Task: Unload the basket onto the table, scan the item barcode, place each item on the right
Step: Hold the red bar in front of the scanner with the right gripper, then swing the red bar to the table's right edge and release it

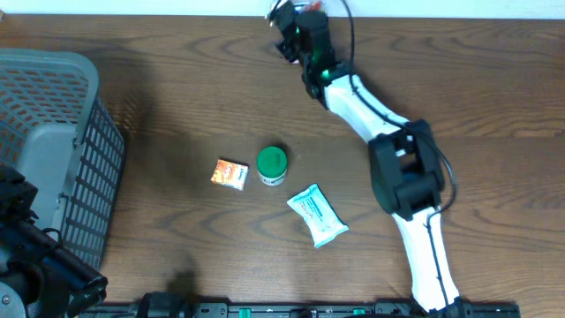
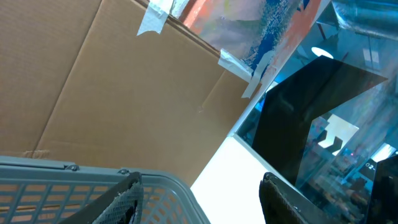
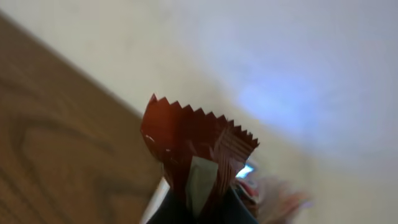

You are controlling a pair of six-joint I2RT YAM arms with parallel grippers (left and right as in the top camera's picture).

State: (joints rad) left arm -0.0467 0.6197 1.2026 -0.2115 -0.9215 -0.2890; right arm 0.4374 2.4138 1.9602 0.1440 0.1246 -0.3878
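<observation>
The item is a red foil packet (image 3: 193,143) with a saw-tooth top edge, and my right gripper (image 3: 199,210) is shut on its lower part. No barcode shows on the side facing the right wrist camera. From overhead, the right gripper (image 1: 296,31) reaches to the table's far edge, where a bit of the packet (image 1: 311,8) shows beyond it. My left gripper (image 2: 202,186) stands open with nothing between its fingers, just above the rim of the grey basket (image 2: 93,180). The left arm (image 1: 35,256) sits at the near left corner.
A grey mesh basket (image 1: 84,155) stands at the left. On the wooden table's middle lie a small orange box (image 1: 230,173), a green-lidded jar (image 1: 272,164) and a white and blue pouch (image 1: 317,215). The right arm (image 1: 402,172) crosses the table's right half.
</observation>
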